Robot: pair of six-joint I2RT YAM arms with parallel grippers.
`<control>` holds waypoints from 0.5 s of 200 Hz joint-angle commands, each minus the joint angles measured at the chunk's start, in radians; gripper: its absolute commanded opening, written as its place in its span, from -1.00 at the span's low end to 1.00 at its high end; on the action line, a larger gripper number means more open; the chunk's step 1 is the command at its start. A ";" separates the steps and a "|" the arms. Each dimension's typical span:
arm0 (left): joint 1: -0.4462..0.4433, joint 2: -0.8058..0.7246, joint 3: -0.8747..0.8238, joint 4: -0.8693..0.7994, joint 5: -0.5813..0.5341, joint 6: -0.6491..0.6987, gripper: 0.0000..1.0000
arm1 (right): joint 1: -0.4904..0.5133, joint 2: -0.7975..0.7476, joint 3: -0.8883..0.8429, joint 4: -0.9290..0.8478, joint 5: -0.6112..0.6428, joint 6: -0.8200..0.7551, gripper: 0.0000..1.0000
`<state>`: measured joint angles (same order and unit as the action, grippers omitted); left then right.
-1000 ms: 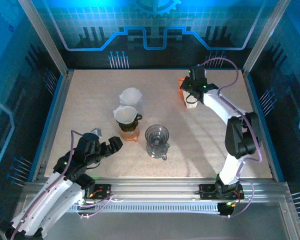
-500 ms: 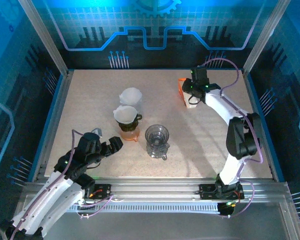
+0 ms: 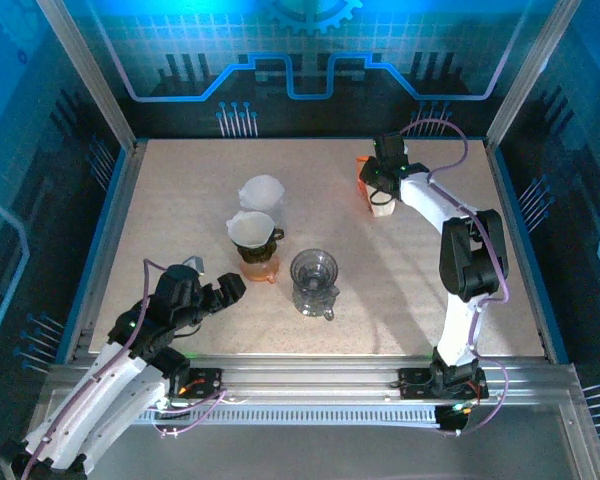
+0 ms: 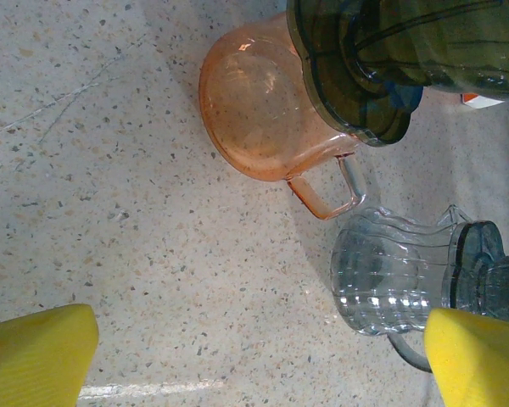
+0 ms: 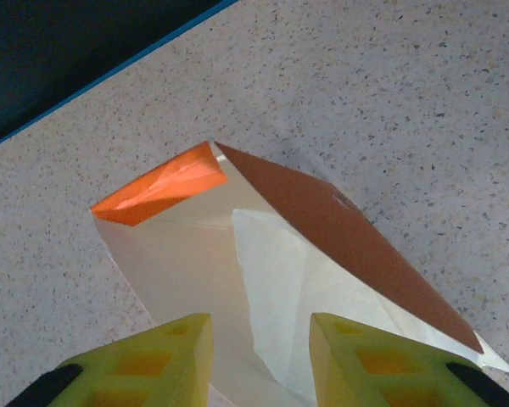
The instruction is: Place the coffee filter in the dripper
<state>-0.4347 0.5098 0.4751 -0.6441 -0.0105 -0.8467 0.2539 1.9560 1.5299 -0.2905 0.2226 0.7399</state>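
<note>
A folded white coffee filter [image 5: 301,292] lies in an open cream box with orange flaps [image 5: 165,186], which stands at the back right of the table [image 3: 372,196]. My right gripper [image 5: 261,356] hangs right over the box [image 3: 380,182], jaws apart, with the filter's edge in the gap and neither finger touching it. A clear glass dripper [image 3: 314,280] stands mid-table [image 4: 394,280]. A dark dripper [image 3: 252,232] with a white filter in it sits on an orange glass cup [image 4: 263,110]. My left gripper [image 3: 220,293] rests wide open near the front left, its yellow fingers [image 4: 34,356] holding nothing.
Another white paper cone [image 3: 263,190] stands behind the dark dripper. Blue-edged walls and metal posts [image 3: 90,80] enclose the speckled table [image 3: 180,200]. The right arm's elbow [image 3: 470,262] rises above the table's right side.
The right gripper's jaws have gone from shut to apart over the box, and its wrist has shifted slightly. The left arm has not moved.
</note>
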 commanded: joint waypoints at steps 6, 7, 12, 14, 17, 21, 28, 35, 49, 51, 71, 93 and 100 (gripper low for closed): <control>0.008 0.002 0.005 0.022 0.017 0.015 0.98 | -0.012 0.035 0.036 0.019 0.021 0.058 -0.29; 0.009 0.002 0.005 0.023 0.018 0.015 0.98 | -0.012 0.036 0.038 0.018 0.021 0.059 -0.29; 0.010 0.001 0.005 0.024 0.017 0.015 0.98 | -0.012 0.041 0.044 0.015 0.021 0.062 -0.29; 0.010 0.002 0.006 0.023 0.018 0.015 0.98 | -0.012 0.043 0.047 0.015 0.021 0.062 -0.29; 0.010 0.003 0.006 0.023 0.019 0.015 0.98 | -0.013 0.048 0.052 0.012 0.022 0.065 -0.29; 0.010 0.003 0.005 0.024 0.018 0.014 0.98 | -0.012 0.053 0.057 0.008 0.023 0.069 -0.28; 0.011 0.003 0.006 0.024 0.017 0.015 0.98 | -0.012 0.062 0.066 0.002 0.024 0.073 -0.28; 0.010 0.004 0.004 0.025 0.018 0.015 0.98 | -0.012 0.071 0.072 -0.002 0.028 0.080 -0.29; 0.010 0.005 0.004 0.024 0.018 0.013 0.98 | -0.013 0.086 0.082 -0.011 0.041 0.092 -0.29; 0.010 0.005 0.003 0.024 0.018 0.012 0.98 | -0.012 0.088 0.083 -0.013 0.042 0.095 -0.29; 0.011 0.005 0.004 0.025 0.021 0.011 0.98 | -0.013 0.116 0.108 -0.036 0.059 0.104 -0.31; 0.010 0.008 0.002 0.026 0.024 0.008 0.98 | -0.010 0.162 0.154 -0.077 0.068 0.105 -0.40; 0.010 0.007 0.002 0.025 0.024 0.008 0.98 | -0.009 0.177 0.166 -0.092 0.078 0.103 -0.43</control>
<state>-0.4343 0.5144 0.4751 -0.6380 -0.0071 -0.8471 0.2539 2.0754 1.6455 -0.3107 0.2550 0.8219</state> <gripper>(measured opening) 0.989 0.305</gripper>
